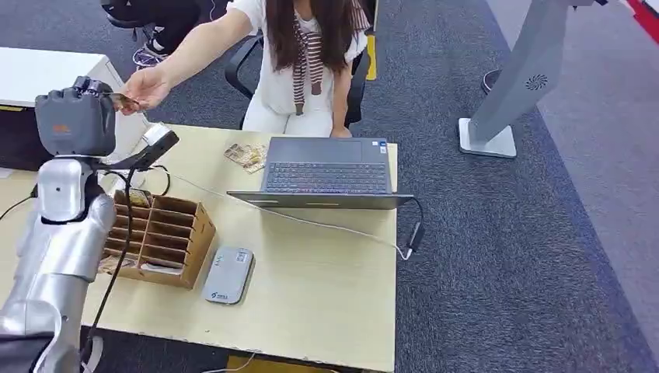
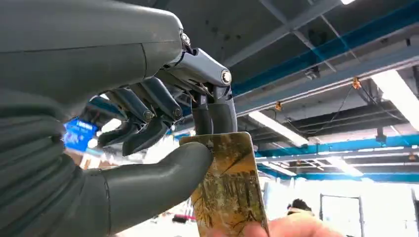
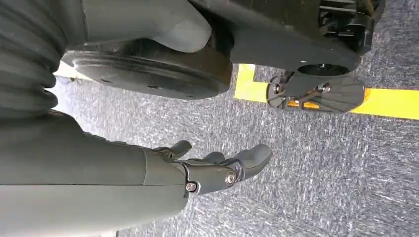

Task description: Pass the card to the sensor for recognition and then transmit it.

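1. The card [image 2: 230, 190] is pinched in my left hand [image 2: 148, 148], my thick grey thumb pressed on one face and dark fingers [image 2: 217, 116] on the other; a person's fingertips [image 2: 276, 228] touch its far end.
2. In the head view my left hand [image 1: 76, 118] is raised high at the desk's far left, meeting the person's outstretched hand [image 1: 144, 88], with the card [image 1: 123, 99] between us.
3. My silver left arm rises steeply from below, its wrist upright under the hand.
4. The card is a flat, stiff rectangle with rounded corners, printed in mottled gold and brown.
5. My other left fingers curl loosely apart, clear of the card.
6. My right hand [image 3: 217, 168] hangs low over speckled grey carpet [image 3: 316, 173], its fingers lightly bent and spread, holding nothing.
7. On the pale wooden desk [image 1: 326, 295] stand a brown cardboard divider box [image 1: 167, 237] with slotted compartments, a flat grey rounded card reader [image 1: 228, 275] just beside it, and an open dark laptop [image 1: 326, 172].
8. A thin cable [image 1: 311, 221] runs across the desk.
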Tool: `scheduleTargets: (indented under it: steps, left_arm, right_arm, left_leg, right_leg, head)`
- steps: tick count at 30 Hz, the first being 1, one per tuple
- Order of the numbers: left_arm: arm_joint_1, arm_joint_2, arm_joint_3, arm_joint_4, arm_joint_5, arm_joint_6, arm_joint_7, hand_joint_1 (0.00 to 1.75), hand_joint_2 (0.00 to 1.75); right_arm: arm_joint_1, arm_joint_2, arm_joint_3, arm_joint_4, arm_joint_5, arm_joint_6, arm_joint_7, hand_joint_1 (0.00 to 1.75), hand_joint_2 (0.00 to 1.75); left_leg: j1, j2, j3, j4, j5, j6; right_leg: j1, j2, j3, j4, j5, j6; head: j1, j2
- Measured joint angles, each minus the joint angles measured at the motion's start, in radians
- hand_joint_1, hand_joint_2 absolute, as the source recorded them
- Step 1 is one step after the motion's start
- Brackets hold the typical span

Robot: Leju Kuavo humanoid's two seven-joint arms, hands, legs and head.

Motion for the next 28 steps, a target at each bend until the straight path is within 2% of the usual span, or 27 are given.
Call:
scheduleTargets:
  steps: [4,10,11,12,16,20,24,26,28]
  left_arm:
    - [-0.082,-0.017,-0.033,0.135,-0.033,0.015,0.026,1.75,1.75]
    - [-0.122,-0.028,-0.06,0.234,-0.052,0.025,0.043,1.75,1.75]
    - [-0.126,-0.03,-0.06,0.244,-0.051,0.026,0.043,0.72,1.75]
    - [-0.131,-0.032,-0.061,0.257,-0.048,0.026,0.043,0.0,1.75]
    - [-0.133,-0.034,-0.061,0.283,-0.036,0.048,0.042,0.0,1.75]
    - [-0.115,-0.034,-0.061,0.274,0.069,0.09,-0.028,0.0,1.75]
    - [0.03,-0.009,-0.058,0.11,0.211,0.097,-0.115,0.0,1.75]
    - [0.146,0.014,-0.04,-0.018,0.355,0.096,-0.184,0.0,1.75]
    - [0.287,0.033,0.0,-0.165,0.559,0.086,-0.281,0.0,1.75]
  right_arm:
    - [-0.001,-0.002,0.005,0.0,0.0,0.007,0.005,0.0,1.75]
    - [-0.002,-0.004,0.01,0.0,0.003,0.012,0.009,0.0,1.75]
    - [-0.002,-0.004,0.01,0.0,0.003,0.012,0.01,0.0,1.75]
    - [-0.002,-0.004,0.01,0.0,0.003,0.012,0.011,0.0,1.75]
    - [-0.003,-0.005,0.011,0.0,0.006,0.012,0.018,0.0,1.75]
    - [-0.004,-0.005,0.01,0.0,0.006,0.01,0.024,0.0,1.75]
    - [-0.003,-0.005,0.009,0.0,-0.007,0.01,0.019,0.0,1.75]
    - [-0.001,-0.005,0.006,0.0,-0.022,0.006,0.011,0.0,1.75]
    - [0.003,-0.005,-0.003,0.0,-0.037,0.002,0.0,0.0,1.75]
  left_leg:
    - [0.0,0.0,0.0,0.0,0.0,0.0]
    - [0.0,0.001,0.0,0.0,0.0,0.0]
    - [0.0,0.001,0.0,0.0,0.0,0.0]
    - [0.0,0.001,0.0,0.0,0.0,0.0]
    - [0.0,0.001,0.0,0.0,0.0,0.0]
    - [0.0,0.001,-0.001,0.0,0.0,0.0]
    - [0.0,0.003,-0.001,0.0,-0.001,0.0]
    - [0.0,0.005,-0.001,-0.001,-0.001,0.0]
    - [0.0,0.008,-0.001,-0.001,-0.003,-0.001]
  right_leg:
    - [0.0,0.0,0.001,0.0,0.001,0.001]
    - [0.0,0.001,0.0,0.0,0.0,0.001]
    - [0.0,0.001,0.0,0.0,0.0,0.001]
    - [0.0,0.002,0.0,0.0,0.0,0.001]
    - [0.0,0.001,-0.001,0.0,0.0,0.001]
    - [0.0,0.001,0.0,0.0,0.0,0.001]
    - [0.0,0.004,-0.001,0.001,0.0,0.001]
    - [0.0,0.005,-0.001,0.001,-0.001,0.0]
    - [0.0,0.007,-0.002,0.001,-0.001,0.0]
  head:
    - [0.0,0.0]
    - [-0.001,0.0]
    - [0.0,0.0]
    - [0.0,0.0]
    - [0.0,0.0]
    - [0.0,0.0]
    - [-0.001,0.0]
    - [0.0,0.0]
    - [-0.001,0.0]
